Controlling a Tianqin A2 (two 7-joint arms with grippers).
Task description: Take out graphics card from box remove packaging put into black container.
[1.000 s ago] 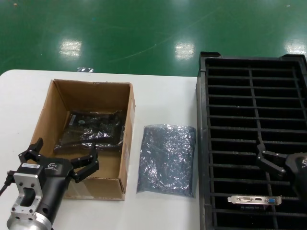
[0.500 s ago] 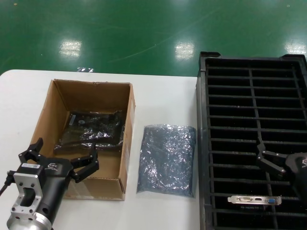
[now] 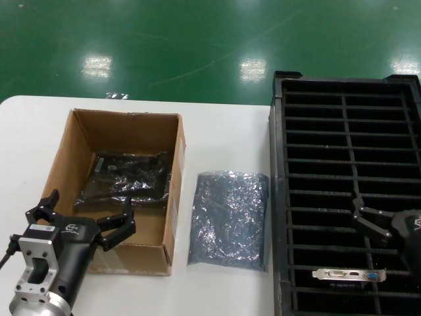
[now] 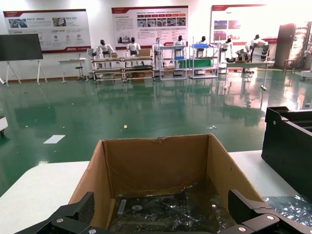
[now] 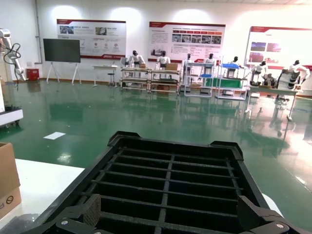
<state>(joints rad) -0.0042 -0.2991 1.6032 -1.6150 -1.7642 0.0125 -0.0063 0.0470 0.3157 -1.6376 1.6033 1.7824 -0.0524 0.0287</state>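
Observation:
The graphics card stands in a near slot of the black container (image 3: 279,197); only its silver bracket (image 3: 348,274) with a blue port shows. The empty grey-blue packaging (image 3: 229,218) lies flat on the table between the container and the brown box (image 3: 131,126). My left gripper (image 3: 89,208) is open and empty, hovering over the box's near wall; it also shows in the left wrist view (image 4: 163,210). My right gripper (image 5: 170,214) is open and empty above the container's near right part; one finger (image 3: 366,221) shows in the head view.
A glossy bag with a dark board (image 3: 126,182) lies in the box, also in the left wrist view (image 4: 170,214). The white table (image 3: 223,131) ends at a green floor behind. The container's slots (image 5: 170,170) fill the right side.

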